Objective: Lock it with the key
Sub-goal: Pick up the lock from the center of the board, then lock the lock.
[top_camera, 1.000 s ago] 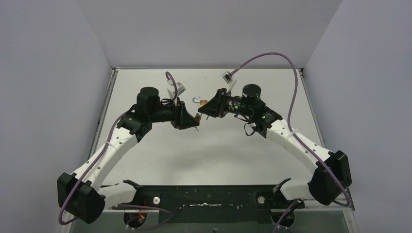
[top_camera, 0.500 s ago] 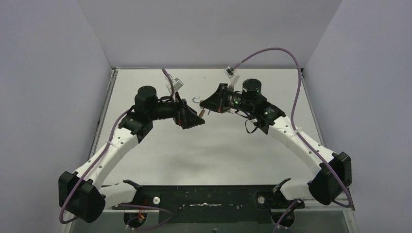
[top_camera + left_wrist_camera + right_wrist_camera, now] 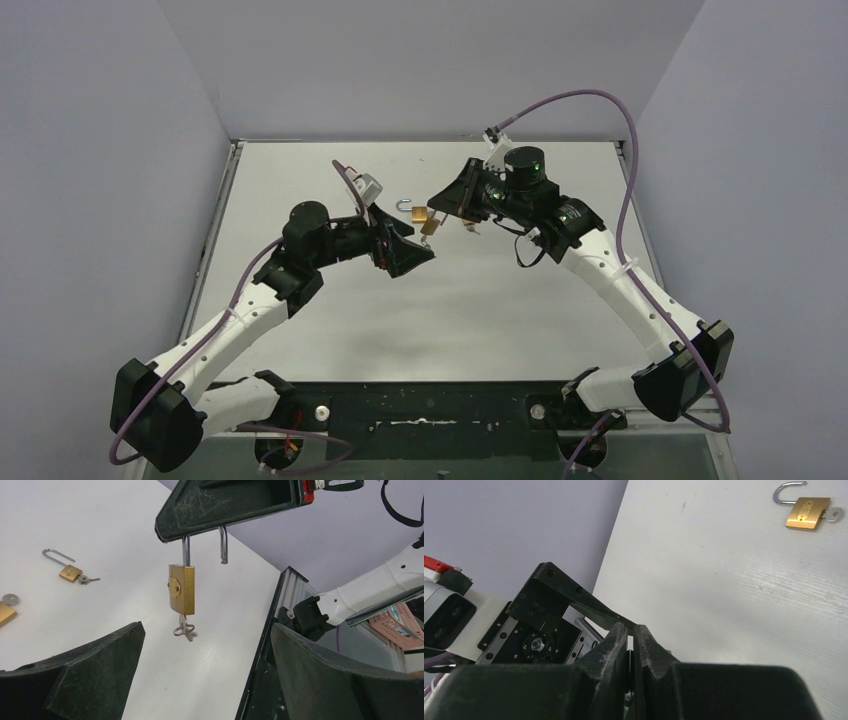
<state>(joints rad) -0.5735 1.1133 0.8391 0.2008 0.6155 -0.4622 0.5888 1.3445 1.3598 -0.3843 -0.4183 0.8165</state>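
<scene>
- Left wrist view: a small brass padlock (image 3: 182,589) hangs in the air by its open steel shackle (image 3: 186,550); the right gripper (image 3: 202,530) pinches that shackle in narrow jaws; a key (image 3: 184,628) sticks out of the padlock's underside.
- The left gripper (image 3: 207,635) has its jaws wide, below and to either side of the padlock, touching nothing.
- Likely handling: hard, smooth metal, light, free to swing; the key's head is thin, so grip it flat between the pads.
- A spare padlock (image 3: 69,572) lies well apart on the surface (image 3: 125,530).
</scene>
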